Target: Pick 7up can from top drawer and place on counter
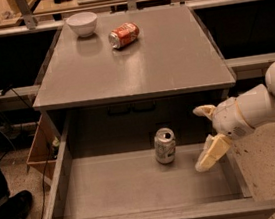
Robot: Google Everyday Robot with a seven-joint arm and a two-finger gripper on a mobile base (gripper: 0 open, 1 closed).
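Note:
The 7up can [165, 145] stands upright on the floor of the open top drawer [137, 182], near the back, a little right of the middle. My gripper [205, 136] is over the drawer's right side, to the right of the can and apart from it. Its fingers [211, 152] are spread open and hold nothing. The grey counter [135, 56] lies above and behind the drawer.
A white bowl [82, 24] and a red-orange can [123, 35] lying on its side sit at the back of the counter. A cardboard box [39, 144] stands left of the drawer. A dark shoe [9, 209] is at the lower left.

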